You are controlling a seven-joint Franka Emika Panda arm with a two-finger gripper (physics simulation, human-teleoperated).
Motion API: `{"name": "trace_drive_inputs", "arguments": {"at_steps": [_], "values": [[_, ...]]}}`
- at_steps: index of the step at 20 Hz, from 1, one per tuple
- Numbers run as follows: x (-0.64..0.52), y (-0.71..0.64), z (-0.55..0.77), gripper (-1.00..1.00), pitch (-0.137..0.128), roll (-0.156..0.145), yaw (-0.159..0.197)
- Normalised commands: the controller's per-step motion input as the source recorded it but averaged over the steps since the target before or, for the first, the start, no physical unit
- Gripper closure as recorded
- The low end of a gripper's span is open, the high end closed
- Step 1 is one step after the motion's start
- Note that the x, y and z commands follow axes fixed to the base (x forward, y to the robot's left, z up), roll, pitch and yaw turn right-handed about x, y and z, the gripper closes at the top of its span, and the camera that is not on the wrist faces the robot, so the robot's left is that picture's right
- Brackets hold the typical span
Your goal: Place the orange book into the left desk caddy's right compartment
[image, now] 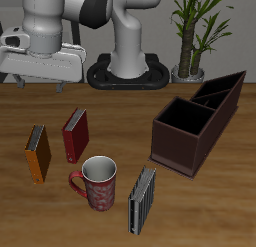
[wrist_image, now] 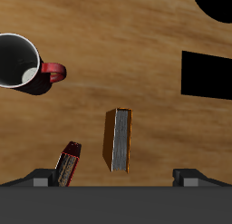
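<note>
A dark red hardcover book (image: 75,134) is standing upright on the brown wood-grain worktop (image: 200,206), just beside another upright book. Nearer the front edge, a red patterned mug with a white inside (image: 98,182) is sitting upright, its handle pointing toward that neighbouring book. Beside the mug, a grey striped book (image: 142,199) is standing on edge, tilted slightly. At the back, a green potted plant (image: 193,31) is rising behind the worktop. In the wrist view the mug (wrist_image: 23,63) and the red book (wrist_image: 70,163) are showing from above.

Mug (wrist_image: 18,63) cut by the frame edge, dark red book (wrist_image: 69,164) half hidden — jaws' tips only visible.
</note>
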Motion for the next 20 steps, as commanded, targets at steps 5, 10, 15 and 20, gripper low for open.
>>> {"name": "trace_drive_inputs", "arguments": {"at_steps": [5,10,15,20], "values": [[0.05,-0.13,-0.08,-1.00,-0.021,-0.035,-0.028],[0.06,-0.01,-0.18,-1.00,0.015,-0.011,-0.002],[0.13,-0.08,-0.36,-1.00,0.019,-0.028,-0.039],[0.04,0.03,-0.19,-1.00,-0.001,0.000,-0.016]]}}
